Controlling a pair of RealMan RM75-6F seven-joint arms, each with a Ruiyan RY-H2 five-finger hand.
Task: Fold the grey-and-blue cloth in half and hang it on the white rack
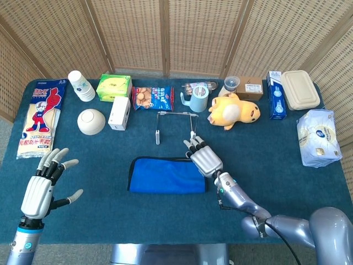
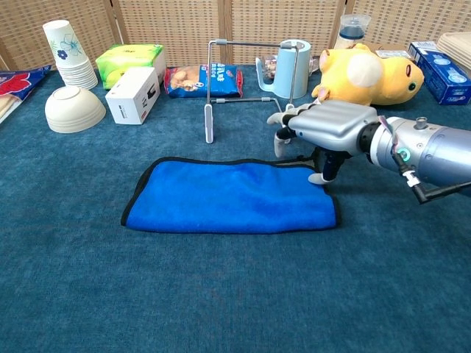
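The blue cloth (image 1: 165,175) (image 2: 228,198) with a dark edging lies flat and folded on the table's middle. Behind it stands the white wire rack (image 1: 176,114) (image 2: 251,44). My right hand (image 1: 205,160) (image 2: 327,126) hovers over the cloth's far right corner, palm down, fingers spread and pointing toward the rack. Its thumb tip is at the cloth's edge, but nothing is gripped. My left hand (image 1: 41,190) is open with fingers spread above the table's near left; only the head view shows it.
Behind the rack sit a snack bag (image 1: 153,97), a blue mug (image 1: 198,99) and a yellow plush toy (image 1: 233,111). To the left are a white box (image 1: 119,113), a bowl (image 1: 91,121), paper cups (image 1: 81,85) and a green tissue box (image 1: 114,86).
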